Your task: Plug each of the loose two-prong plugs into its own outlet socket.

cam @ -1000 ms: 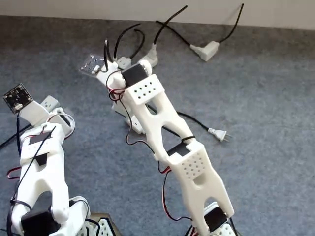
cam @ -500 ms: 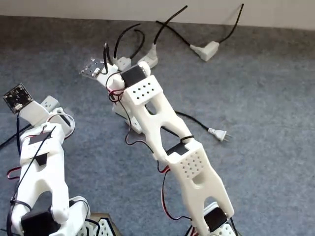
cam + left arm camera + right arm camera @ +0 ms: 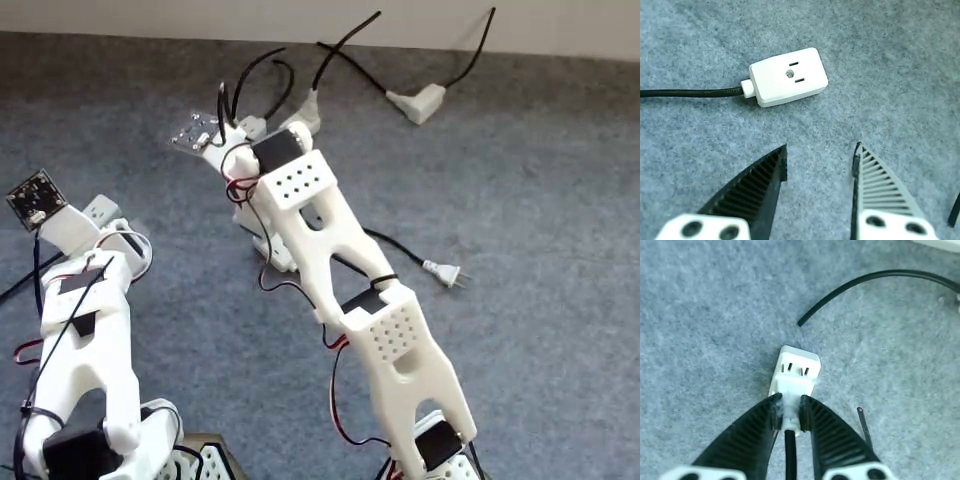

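Right pincer (image 3: 791,399) clamped a plug (image 3: 792,387), prongs not in its socket (image 3: 801,356) about midway to the surface's (image 3: 520,200) far edge; a tilted push could skid that socket (seemingly unanchored). Left pincer (image 3: 821,146) gaped empty.

No text, label, number or sign can be read anywhere. The white outlet socket (image 3: 788,76), in the upper middle of the left wrist view, shows plain slots and a small round mark too small to make out.

Smooth plastic socket (image 3: 788,77) — matt, napped carpet (image 3: 890,50)
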